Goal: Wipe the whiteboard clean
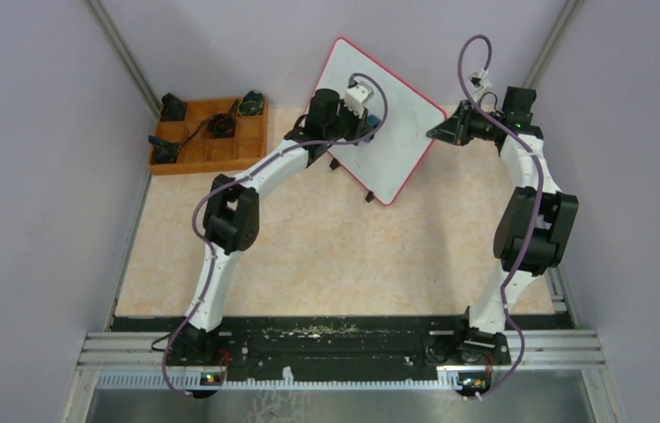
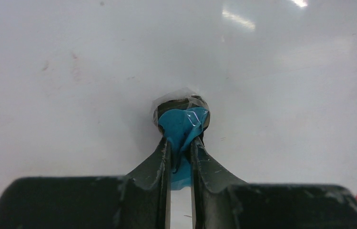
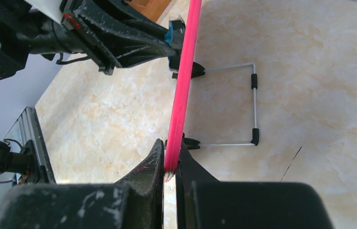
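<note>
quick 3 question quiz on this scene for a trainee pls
1. True or false: the right pincer is shut on the pink edge of the whiteboard.
2. What is the left pincer shut on? A) a red marker B) a blue wiper C) nothing
3. Fill in: in the top view, the orange tray lies to the board's ____.

Key: 1 true; 2 B; 3 left
</note>
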Available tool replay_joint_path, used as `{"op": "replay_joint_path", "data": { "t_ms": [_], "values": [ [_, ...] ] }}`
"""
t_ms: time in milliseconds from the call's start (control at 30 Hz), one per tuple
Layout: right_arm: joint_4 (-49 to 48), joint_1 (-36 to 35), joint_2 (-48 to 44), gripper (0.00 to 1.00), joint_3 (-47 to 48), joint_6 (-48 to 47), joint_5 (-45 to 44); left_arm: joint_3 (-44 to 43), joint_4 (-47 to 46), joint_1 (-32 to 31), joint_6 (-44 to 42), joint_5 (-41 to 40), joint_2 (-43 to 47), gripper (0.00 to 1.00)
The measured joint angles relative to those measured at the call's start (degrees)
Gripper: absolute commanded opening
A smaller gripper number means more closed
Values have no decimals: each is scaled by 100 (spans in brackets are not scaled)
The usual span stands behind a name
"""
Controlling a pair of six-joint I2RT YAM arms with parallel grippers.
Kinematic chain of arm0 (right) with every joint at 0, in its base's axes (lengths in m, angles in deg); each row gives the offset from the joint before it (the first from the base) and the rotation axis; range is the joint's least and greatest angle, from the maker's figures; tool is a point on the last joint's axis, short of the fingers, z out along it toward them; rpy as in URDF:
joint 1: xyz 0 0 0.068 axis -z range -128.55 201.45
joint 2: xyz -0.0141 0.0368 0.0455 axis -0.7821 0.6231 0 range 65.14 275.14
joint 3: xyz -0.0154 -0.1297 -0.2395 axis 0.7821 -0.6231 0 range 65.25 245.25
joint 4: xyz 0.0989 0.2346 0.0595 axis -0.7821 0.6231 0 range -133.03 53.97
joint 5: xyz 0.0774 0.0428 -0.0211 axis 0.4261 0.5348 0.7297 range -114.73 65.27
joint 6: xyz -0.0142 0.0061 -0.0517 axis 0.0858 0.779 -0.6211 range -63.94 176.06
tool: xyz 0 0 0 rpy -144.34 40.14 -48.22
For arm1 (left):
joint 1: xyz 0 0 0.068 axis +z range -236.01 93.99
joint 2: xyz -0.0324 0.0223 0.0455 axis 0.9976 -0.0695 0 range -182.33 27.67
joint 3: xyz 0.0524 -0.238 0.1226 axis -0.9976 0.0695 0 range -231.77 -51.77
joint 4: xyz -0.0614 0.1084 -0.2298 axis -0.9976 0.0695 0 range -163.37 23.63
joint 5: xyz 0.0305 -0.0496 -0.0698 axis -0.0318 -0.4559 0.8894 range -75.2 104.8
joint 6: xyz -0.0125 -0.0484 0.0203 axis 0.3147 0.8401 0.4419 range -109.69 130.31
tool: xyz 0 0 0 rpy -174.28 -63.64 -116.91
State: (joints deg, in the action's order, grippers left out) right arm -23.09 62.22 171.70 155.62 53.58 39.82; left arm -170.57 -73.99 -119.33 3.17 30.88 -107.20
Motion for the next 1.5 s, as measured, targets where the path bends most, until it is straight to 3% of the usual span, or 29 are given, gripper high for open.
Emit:
{"op": "replay_joint_path", "data": {
  "t_ms": [500,733,933,1000,1033,1167,1500],
  "values": [
    [-2,-9,0,0,0,0,7,249,-140,243,-173,-232,20,0],
    [-39,-15,0,0,0,13,24,575,485,361,-267,-409,433,0],
    [-114,-24,0,21,-2,153,66,909,916,448,-363,-476,1513,4],
    [-164,-42,0,43,0,205,153,997,951,476,-400,-492,1875,5],
    [-166,-55,0,46,-2,236,203,1021,977,498,-426,-494,2050,5],
    [-245,-127,0,55,-50,356,330,1128,992,599,-494,-507,2586,8],
    [-367,-50,-509,59,-496,682,-4,2503,1008,1512,-511,-514,3416,9]
  ]
}}
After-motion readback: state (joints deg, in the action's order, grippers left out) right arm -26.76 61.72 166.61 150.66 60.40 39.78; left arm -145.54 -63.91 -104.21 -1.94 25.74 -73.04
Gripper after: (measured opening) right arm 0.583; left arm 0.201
